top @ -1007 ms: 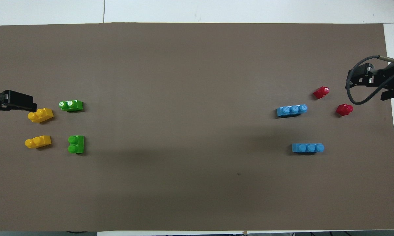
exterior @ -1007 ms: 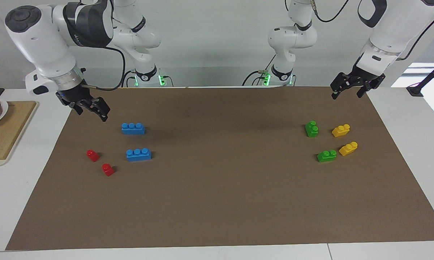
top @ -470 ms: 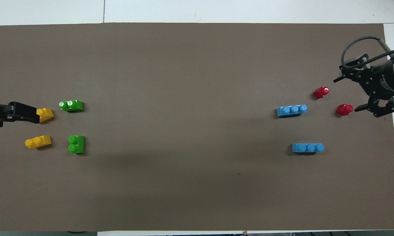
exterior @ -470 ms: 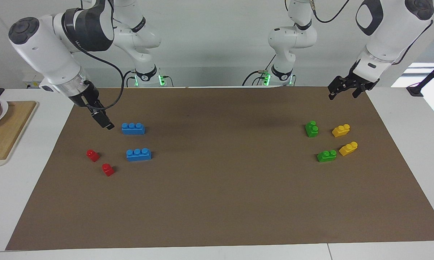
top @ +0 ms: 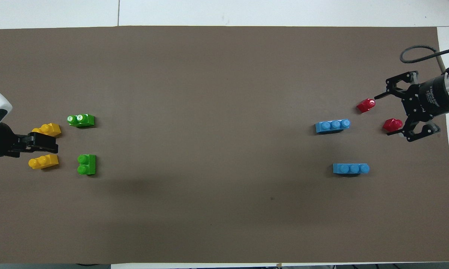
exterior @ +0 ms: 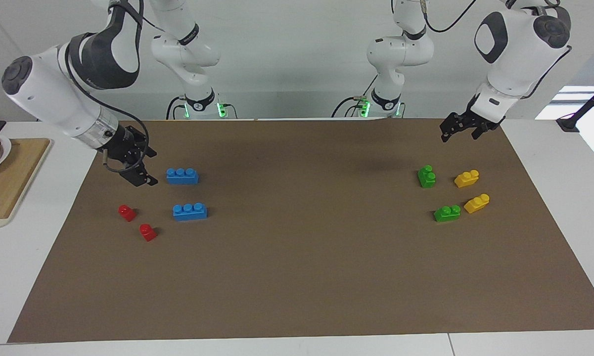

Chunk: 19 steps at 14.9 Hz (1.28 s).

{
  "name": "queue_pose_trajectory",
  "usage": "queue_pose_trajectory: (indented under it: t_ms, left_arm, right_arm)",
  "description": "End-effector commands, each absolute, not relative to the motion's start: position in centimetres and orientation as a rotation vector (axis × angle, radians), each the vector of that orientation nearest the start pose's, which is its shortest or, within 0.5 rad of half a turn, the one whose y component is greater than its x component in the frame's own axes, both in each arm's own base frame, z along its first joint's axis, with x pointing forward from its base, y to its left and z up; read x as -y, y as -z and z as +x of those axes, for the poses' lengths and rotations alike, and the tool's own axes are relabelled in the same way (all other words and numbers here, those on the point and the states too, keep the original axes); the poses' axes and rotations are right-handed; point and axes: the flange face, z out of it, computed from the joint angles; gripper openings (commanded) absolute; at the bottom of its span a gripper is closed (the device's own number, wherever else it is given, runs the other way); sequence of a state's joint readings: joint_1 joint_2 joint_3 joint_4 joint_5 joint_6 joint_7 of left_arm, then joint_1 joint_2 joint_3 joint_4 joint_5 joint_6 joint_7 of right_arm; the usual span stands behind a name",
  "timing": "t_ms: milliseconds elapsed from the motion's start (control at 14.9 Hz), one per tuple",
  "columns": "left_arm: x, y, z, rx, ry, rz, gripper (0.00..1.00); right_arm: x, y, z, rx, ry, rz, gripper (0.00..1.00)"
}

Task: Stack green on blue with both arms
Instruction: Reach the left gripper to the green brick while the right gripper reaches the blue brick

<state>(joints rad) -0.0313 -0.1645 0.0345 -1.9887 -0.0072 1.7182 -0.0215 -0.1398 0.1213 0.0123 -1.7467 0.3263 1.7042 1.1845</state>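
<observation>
The right gripper hangs high with its fingers spread apart and nothing between them. The nearer blue three-stud brick lies just beside it, toward the table's middle, its long axis running along the table's length and pointing roughly at the gripper. The second blue three-stud brick sits farther from the robots. The two red one-stud bricks lie on the mat below the gripper in the overhead view. The left gripper hovers high, also empty; its fingers are parted. The closer green two-stud brick lies below it and slightly toward the table's middle, long axis pointing away from the robots. The other green two-stud brick and two yellow two-stud bricks sit close by. Each arm looks nearest its own colour.
</observation>
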Motion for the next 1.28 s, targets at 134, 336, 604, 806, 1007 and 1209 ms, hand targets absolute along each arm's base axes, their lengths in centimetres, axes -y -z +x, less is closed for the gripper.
queue_pose_trajectory:
  t_ms: [134, 336, 604, 806, 1007, 1209]
  left_arm:
    - [0.1, -48.3, 46.4, 0.040, -0.131, -3.146, 1.00]
    - [-1.0, -46.0, 46.5, 0.078, -0.119, -3.147, 1.00]
    - [-0.7, -41.5, 47.5, 0.094, -0.121, -3.143, 1.00]
    - [-0.7, -40.6, 47.2, 0.082, -0.133, -3.143, 1.00]
    - [-0.9, -38.7, 46.7, 0.078, -0.090, -3.145, 1.00]
    - [-0.7, -36.5, 47.1, 0.085, -0.099, -3.143, 1.00]
  right_arm:
    - [4.9, -44.4, 57.9, -1.912, -0.485, -2.147, 0.97]
    - [5.1, -41.5, 58.2, -1.891, -0.478, -2.167, 0.97]
    - [5.2, -38.9, 58.3, -1.859, -0.438, -2.194, 0.97]
    - [5.1, -37.2, 58.5, -1.849, -0.430, -2.187, 0.97]
    - [4.6, -35.5, 58.1, -1.858, -0.426, -2.159, 0.97]
    - [4.9, -33.6, 58.5, -1.846, -0.429, -2.143, 0.97]
